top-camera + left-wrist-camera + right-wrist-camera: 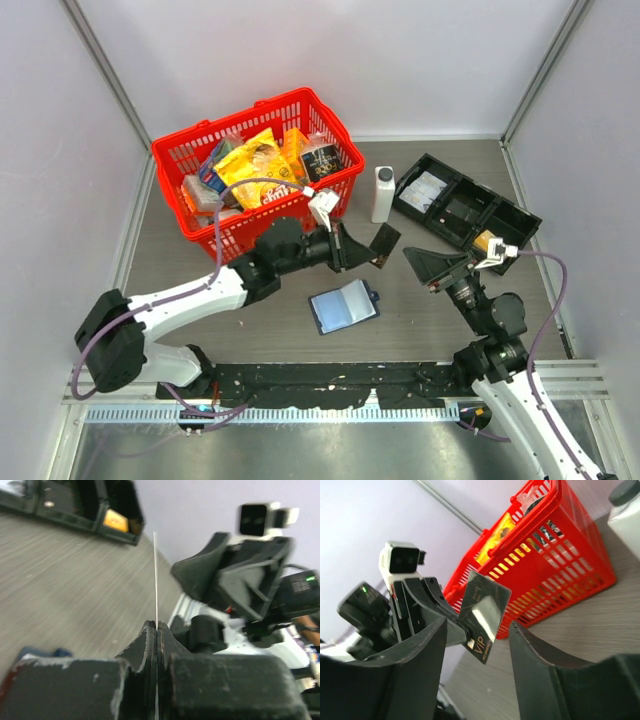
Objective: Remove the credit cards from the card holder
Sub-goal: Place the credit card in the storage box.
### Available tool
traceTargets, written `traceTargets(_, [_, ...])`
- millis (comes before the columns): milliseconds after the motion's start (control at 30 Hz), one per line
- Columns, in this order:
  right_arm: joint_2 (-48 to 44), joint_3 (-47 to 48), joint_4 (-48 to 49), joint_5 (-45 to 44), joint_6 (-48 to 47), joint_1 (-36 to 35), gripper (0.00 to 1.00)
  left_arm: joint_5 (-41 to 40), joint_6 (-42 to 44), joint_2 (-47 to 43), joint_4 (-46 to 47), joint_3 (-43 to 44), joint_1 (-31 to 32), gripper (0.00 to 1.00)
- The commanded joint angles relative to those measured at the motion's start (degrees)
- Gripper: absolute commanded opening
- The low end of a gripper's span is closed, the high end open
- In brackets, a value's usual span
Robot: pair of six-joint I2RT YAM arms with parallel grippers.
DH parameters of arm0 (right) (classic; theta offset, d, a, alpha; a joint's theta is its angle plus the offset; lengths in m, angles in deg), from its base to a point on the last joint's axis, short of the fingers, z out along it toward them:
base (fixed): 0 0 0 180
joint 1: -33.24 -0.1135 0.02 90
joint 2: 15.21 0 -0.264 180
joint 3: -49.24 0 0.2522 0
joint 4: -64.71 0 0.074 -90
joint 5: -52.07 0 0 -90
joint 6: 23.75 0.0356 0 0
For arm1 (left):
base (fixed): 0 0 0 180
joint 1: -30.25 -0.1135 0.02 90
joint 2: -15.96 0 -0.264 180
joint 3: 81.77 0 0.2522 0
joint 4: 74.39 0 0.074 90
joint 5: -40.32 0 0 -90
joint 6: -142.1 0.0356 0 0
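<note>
Pinching a dark card (482,617) lettered "VIP", the left tool (157,626) faces the spread right tool (418,268).

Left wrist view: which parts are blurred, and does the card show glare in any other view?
Left wrist view: the table and tray are smeared, the left hand close and soft, the card only a thin pale edge. Right wrist view: a bright reflection lies on the dark card face, the basket is fairly sharp. Top view: even light, no glare.
</note>
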Motion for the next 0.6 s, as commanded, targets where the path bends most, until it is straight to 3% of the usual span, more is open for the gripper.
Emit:
traceTargets(0, [0.0, 9.3, -11.9, 4.4, -17.0, -0.1, 0.59, 8.0, 19.5, -4.5, -28.6, 8.4, -2.3, 0.00])
traceTargets(133, [4.9, 17.5, -23.3, 12.0, -32.1, -0.1, 0.60, 11.3, 33.9, -4.6, -46.6, 15.6, -2.3, 0.00])
traceTargets(267, [12.5, 24.4, -32.3, 24.7, -41.5, -0.1, 0.61, 16.3, 45.2, -3.5, -59.4, 22.8, -2.4, 0.00])
traceTargets(567, [19.2, 28.3, -33.6, 40.3, -49.0, -0.1, 0.60, 24.8, 57.6, 0.5, -74.9, 32.8, -2.3, 0.00])
